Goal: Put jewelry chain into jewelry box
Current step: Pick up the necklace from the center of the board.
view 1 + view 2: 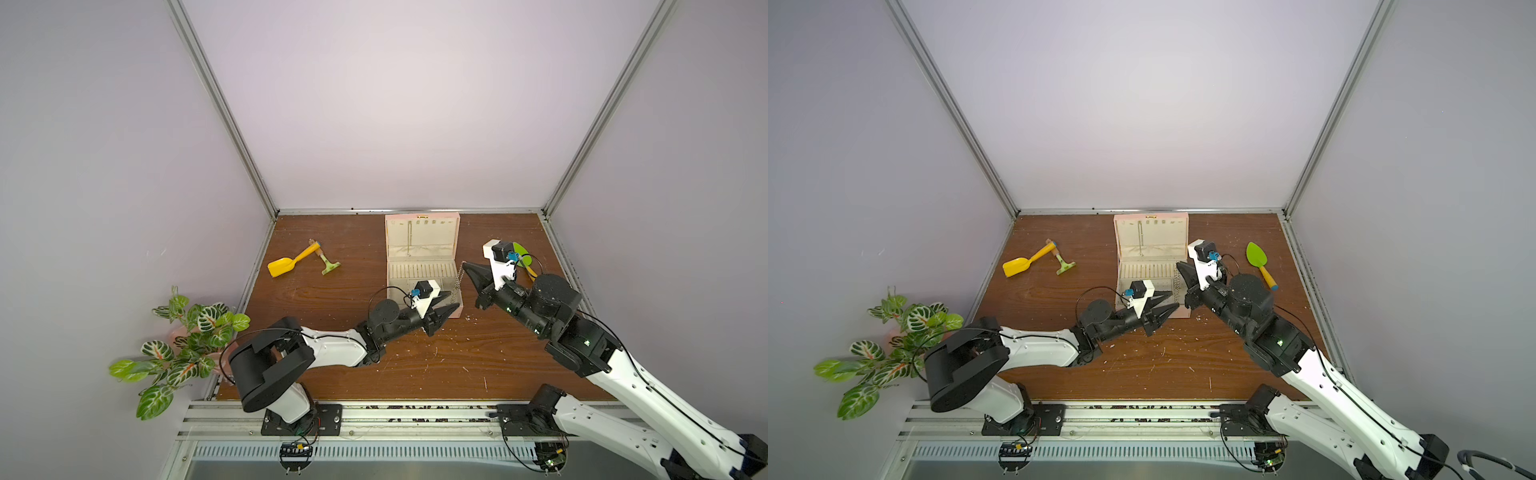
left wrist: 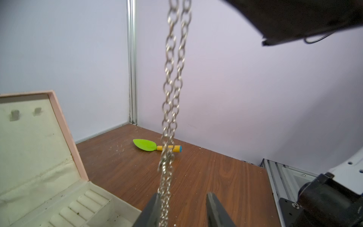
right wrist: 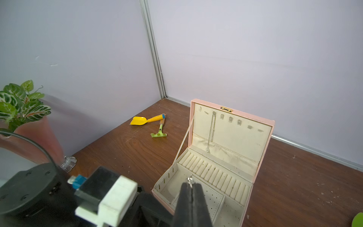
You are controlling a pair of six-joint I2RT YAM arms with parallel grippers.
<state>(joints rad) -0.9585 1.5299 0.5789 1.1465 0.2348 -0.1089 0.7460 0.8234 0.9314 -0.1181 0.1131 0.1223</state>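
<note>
Right gripper (image 1: 464, 264) is pinching the chunky silvery metal jewelry chain (image 2: 172, 88) shut at its top, dangling it by the right wall of the open pale pink rectangular jewelry box (image 3: 247, 115) at the brown wooden table's (image 1: 332, 365) far edge. Left gripper (image 2: 183, 194), jaws apart, is straddling the loose end, likely to steady it. Nothing is blocking the tray; the green plastic trowel (image 1: 1256, 257) is lying clear.

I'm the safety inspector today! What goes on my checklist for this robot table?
Surface: wooden table, scattered crumbs.
Job's things: chain hangs by the open box edge, not yet inside.
Clutter: yellow scoop, green rake, green trowel; thin strand in the box.
Grippers: right gripper shut on the chain's top; left gripper open around its lower end.
Cables: black cables loop at both wrists.
Surroundings: lilac walls, metal frame, plant.
</note>
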